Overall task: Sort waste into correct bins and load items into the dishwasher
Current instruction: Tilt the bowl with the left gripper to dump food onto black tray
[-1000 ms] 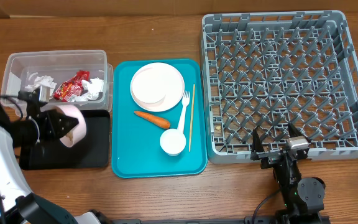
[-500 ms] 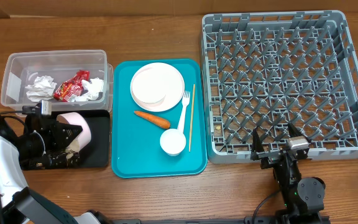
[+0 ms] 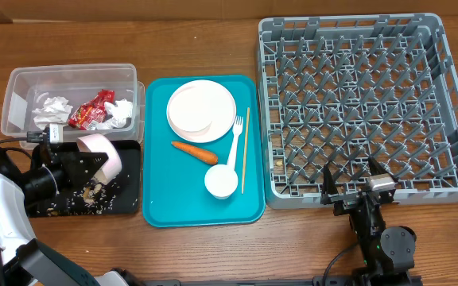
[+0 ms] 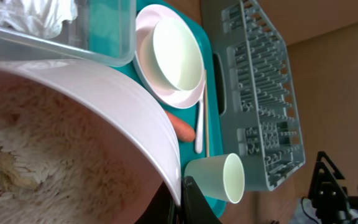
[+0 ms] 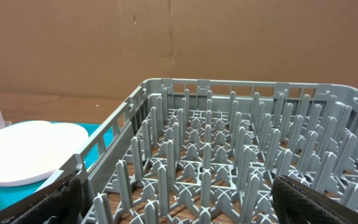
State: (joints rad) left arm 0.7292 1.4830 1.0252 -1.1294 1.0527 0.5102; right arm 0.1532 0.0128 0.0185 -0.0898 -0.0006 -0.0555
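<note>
Wooden table: crumbs now on black tray; your left gripper clamps tipped bowl; right gripper wide, empty.

No lettering, label, brand or number is readable anywhere; any print on the crinkled red-orange snack wrapper in the clear tub is too small to tell.

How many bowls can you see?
2. One bowl sits on the plate on the teal tray. The tipped bowl is over the black tray, in the left gripper. More could be nested underneath, hidden.
</note>
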